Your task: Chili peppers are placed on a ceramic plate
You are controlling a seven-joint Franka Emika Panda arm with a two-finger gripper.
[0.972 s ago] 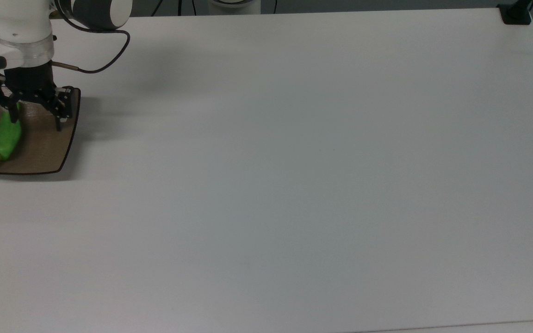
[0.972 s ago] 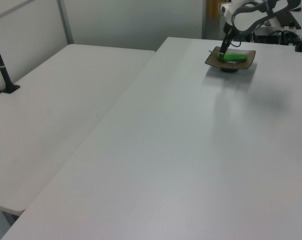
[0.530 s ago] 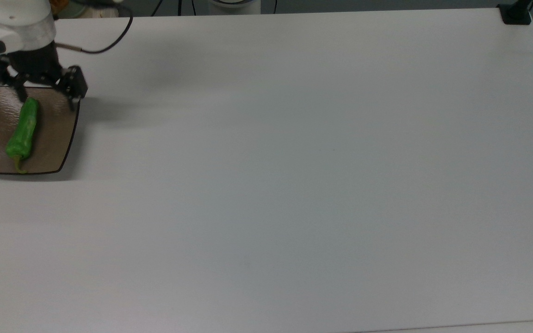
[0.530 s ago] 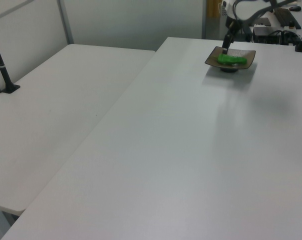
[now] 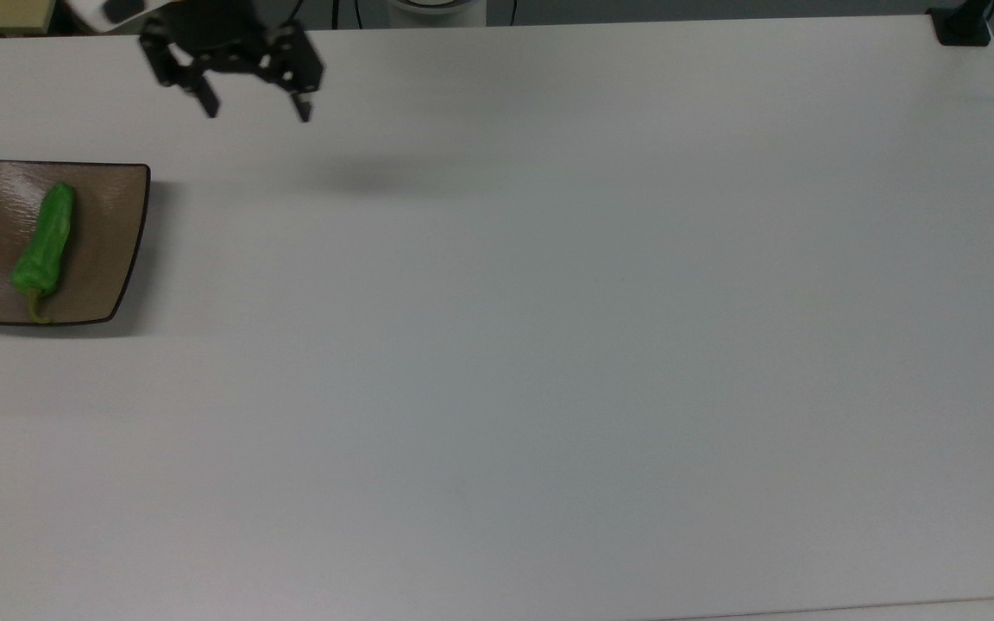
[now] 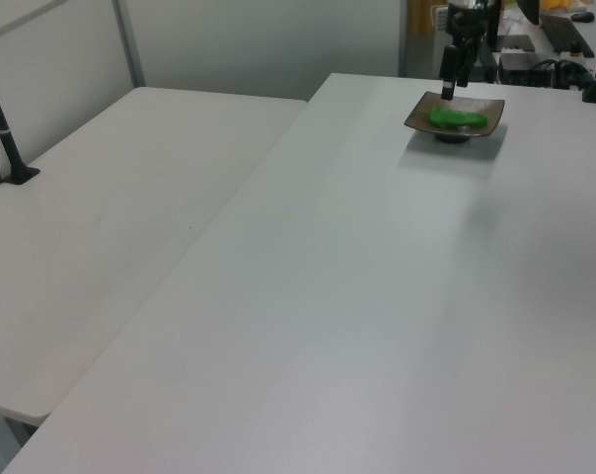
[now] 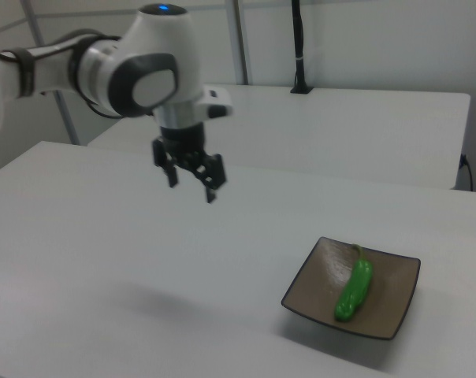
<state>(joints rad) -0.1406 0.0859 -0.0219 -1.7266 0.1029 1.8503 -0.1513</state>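
Since the earlier frames the gripper (image 5: 254, 110) has left the ceramic plate (image 5: 117, 250) and travelled toward 2 o'clock in the top view; it now hangs above the white table (image 5: 549, 345), well apart from the plate. The chili pepper (image 5: 44, 246), which lay skewed at the top view's left of the plate one second ago, has settled nearer the plate's middle and has not shifted in the last half second.

Gripper state: the jaws stand spread apart and carry nothing. The right view confirms this, with the gripper (image 7: 191, 181) raised clear of the table and its two fingertips separated.

Location of the task item: the chili pepper (image 7: 355, 287) lies flat on the ceramic plate (image 7: 396, 315), long axis running from 12 to 6 o'clock in the top view, stem at 6 o'clock. In the top view the stem tip sits close to the plate's rim at 6 o'clock. In the left view the chili pepper (image 6: 458, 118) rests inside the ceramic plate (image 6: 485, 123).

Task status, as judged: placement is complete; retreat is in hand.

Hazards from here:
- The plate surface is glossy and its edges curve upward only slightly. A knock to the table could roll the pepper toward the rim.
- A return path passing low over the plate could strike the pepper or plate.
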